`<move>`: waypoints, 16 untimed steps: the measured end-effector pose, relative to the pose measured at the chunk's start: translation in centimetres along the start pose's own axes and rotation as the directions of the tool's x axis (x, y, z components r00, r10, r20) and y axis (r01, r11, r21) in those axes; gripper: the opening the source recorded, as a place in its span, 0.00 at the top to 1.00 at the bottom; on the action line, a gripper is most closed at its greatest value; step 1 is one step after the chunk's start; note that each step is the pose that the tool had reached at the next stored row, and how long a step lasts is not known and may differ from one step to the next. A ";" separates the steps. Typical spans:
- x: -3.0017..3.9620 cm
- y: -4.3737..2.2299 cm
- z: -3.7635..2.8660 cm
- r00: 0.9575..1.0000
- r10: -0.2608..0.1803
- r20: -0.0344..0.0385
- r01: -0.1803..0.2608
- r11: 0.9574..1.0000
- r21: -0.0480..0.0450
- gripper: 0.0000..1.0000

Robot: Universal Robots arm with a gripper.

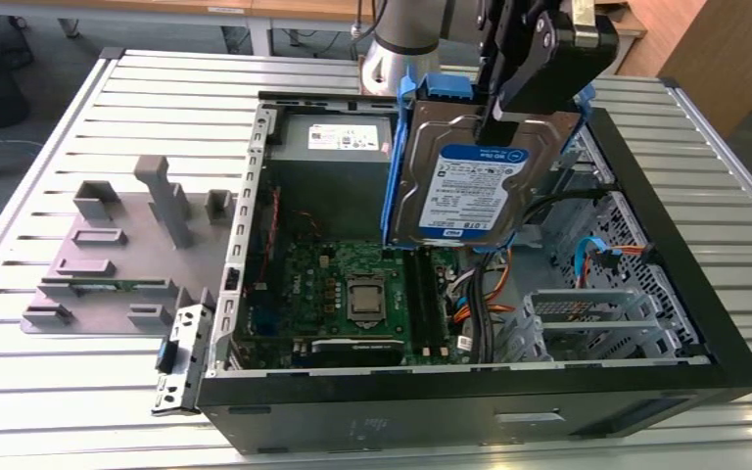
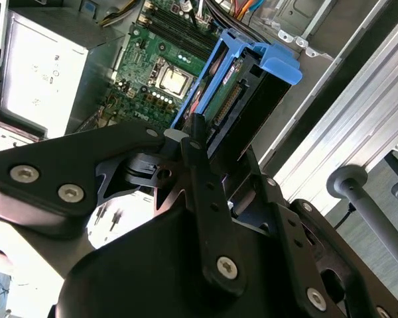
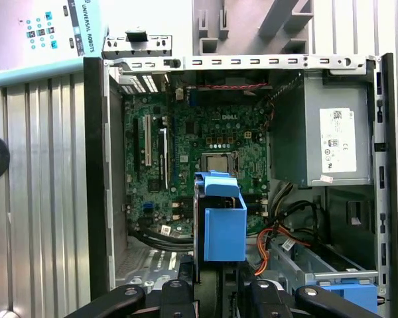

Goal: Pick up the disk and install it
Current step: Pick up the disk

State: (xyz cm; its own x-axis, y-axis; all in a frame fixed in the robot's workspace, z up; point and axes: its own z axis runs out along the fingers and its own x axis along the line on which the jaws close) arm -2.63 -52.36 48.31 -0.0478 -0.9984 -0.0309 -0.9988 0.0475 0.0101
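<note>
The disk [image 1: 470, 186], a silver drive with a white-and-blue label clipped in a blue carrier frame, hangs upright above the open computer case [image 1: 689, 323]. My gripper [image 1: 517, 110] is shut on its upper end. In the second wrist view the disk [image 2: 233, 99] juts out edge-on beyond the gripper [image 2: 219, 142], over the motherboard. In the first wrist view the blue carrier of the disk [image 3: 224, 225] rises from between the gripper [image 3: 219, 283] fingers, above the case's middle.
Inside the case lie a green motherboard [image 1: 350, 294], a grey power-supply box [image 1: 330, 142], loose cables [image 1: 488, 294] and a metal drive cage [image 1: 591, 318]. Another blue bracket [image 3: 345, 295] sits in the case. A grey fixture with posts [image 1: 121, 245] stands on the slatted table [image 1: 36, 382].
</note>
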 end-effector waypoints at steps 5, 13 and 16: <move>0.35 -0.01 -0.01 1.000 0.000 -0.001 0.000 1.000 0.000 0.65; 0.43 -0.03 -0.01 1.000 0.000 -0.001 0.000 1.000 0.000 0.65; 0.43 -0.12 -0.01 1.000 0.000 -0.001 0.000 1.000 0.000 0.65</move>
State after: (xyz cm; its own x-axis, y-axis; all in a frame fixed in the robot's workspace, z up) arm -2.53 -52.79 48.31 -0.0477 -0.9984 -0.0299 -0.9988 0.0474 0.0101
